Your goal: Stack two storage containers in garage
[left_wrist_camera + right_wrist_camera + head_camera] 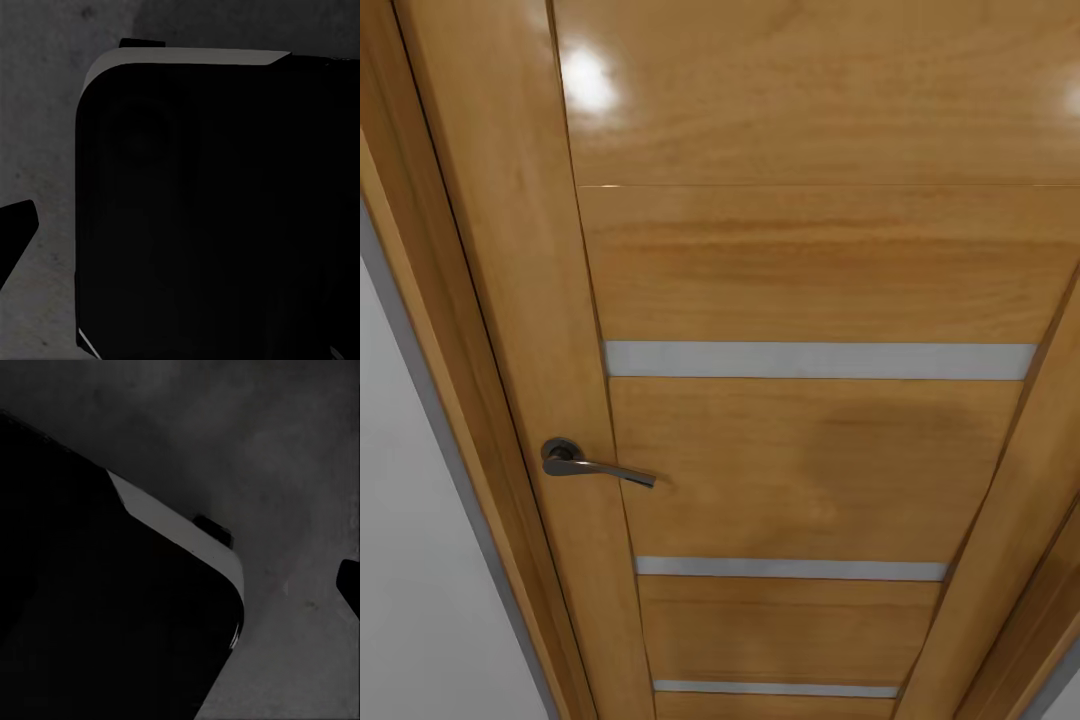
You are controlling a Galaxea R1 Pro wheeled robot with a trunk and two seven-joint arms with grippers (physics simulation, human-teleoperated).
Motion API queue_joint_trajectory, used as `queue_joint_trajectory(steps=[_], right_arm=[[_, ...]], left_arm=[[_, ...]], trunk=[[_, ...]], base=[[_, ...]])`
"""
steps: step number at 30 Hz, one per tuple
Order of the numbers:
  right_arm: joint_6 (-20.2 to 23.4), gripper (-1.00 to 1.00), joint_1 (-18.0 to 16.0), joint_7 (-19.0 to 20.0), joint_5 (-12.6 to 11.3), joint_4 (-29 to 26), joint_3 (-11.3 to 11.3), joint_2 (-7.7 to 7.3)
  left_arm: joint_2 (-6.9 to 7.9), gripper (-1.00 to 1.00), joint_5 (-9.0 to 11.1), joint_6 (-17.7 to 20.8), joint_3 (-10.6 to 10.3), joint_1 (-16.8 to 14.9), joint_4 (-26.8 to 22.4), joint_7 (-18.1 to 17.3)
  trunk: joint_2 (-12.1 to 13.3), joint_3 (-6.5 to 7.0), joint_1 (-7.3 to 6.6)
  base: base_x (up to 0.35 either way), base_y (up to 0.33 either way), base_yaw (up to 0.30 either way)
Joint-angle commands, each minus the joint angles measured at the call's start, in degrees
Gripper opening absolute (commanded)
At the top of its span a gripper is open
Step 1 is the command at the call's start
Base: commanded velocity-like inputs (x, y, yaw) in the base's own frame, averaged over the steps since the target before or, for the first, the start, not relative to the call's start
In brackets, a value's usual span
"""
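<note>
Ahead, close: wooden door (810,300), dark lever handle (592,464), pale wall (420,560) alongside. Below each wrist, black robot base (210,210) over mottled grey floor (300,457). Tool state: cannot tell. Containers' position: cannot tell.

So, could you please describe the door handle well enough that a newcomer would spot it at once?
Start from the big glossy wooden door in the head view. On its left upright sits the door handle, a dark metal lever on a round base. Unlike the pale horizontal strips nearby, it is dark.
</note>
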Motion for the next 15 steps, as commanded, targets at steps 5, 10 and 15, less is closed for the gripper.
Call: queue_joint_trajectory(steps=[5,10,15], right_arm=[[2.3,1.0,0.0,-3.8,3.0,-10.8,0.4,-0.38],[5.4,1.0,0.0,-6.6,4.2,-21.1,0.3,-0.72],[6.7,1.0,0.0,-8.8,4.4,-27.7,0.2,-1.84]], left_arm=[[-0.01,1.0,0.4,-0.1,0.0,0.0,0.0,0.0],[-0.01,1.0,0.4,-0.1,0.0,0.0,0.0,0.0],[-0.01,1.0,0.4,-0.1,0.0,0.0,0.0,0.0]], trunk=[[0.0,-0.05,0.0],[0.0,-0.05,0.0],[0.0,-0.05,0.0]], base=[[0.0,0.0,0.0],[0.0,0.0,0.0],[0.0,0.0,0.0]])
